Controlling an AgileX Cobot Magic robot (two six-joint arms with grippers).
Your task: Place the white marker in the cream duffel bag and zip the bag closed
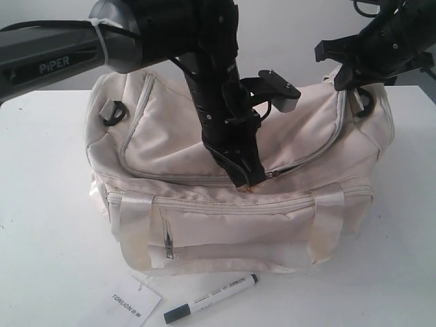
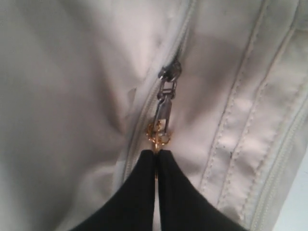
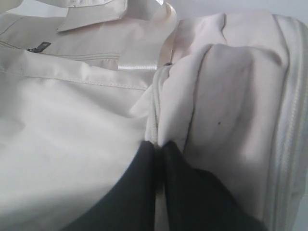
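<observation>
The cream duffel bag (image 1: 238, 204) sits in the middle of the white table. The white marker (image 1: 211, 298) with its dark cap lies on the table in front of the bag. My left gripper (image 1: 251, 182) reaches down onto the bag's top zipper. In the left wrist view my left gripper (image 2: 157, 153) is shut on the gold ring zipper pull (image 2: 158, 132), which hangs from the silver slider (image 2: 166, 108). My right gripper (image 1: 349, 82) is at the bag's right end. In the right wrist view my right gripper (image 3: 158, 146) is shut on a fold of the cream duffel bag (image 3: 72, 120) fabric.
A white square paper tag (image 1: 133, 302) with print lies left of the marker near the table's front edge. A black ring (image 1: 114, 113) sits at the bag's left end. The left arm crosses over the bag's top.
</observation>
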